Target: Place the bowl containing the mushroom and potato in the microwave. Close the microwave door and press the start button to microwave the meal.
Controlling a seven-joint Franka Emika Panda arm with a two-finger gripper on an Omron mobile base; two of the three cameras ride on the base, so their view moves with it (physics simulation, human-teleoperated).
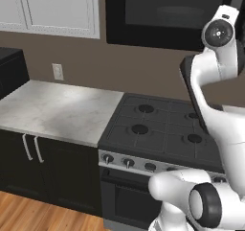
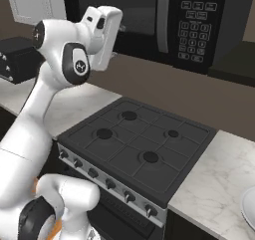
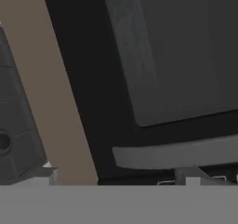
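A little way in front of the microwave door (image 3: 176, 56), the gripper (image 3: 118, 175) stands wide, its two tips far apart and holding nothing. Beside the tips runs the door's long grey handle (image 3: 176, 154), with the dark glass window beyond it. The door sits flat against the microwave (image 2: 164, 15), and the keypad (image 2: 196, 25) lies at the microwave's right end. Directly below the microwave is the stove (image 2: 137, 139), and a pale marble counter (image 2: 219, 184) lies below and to the microwave's right.
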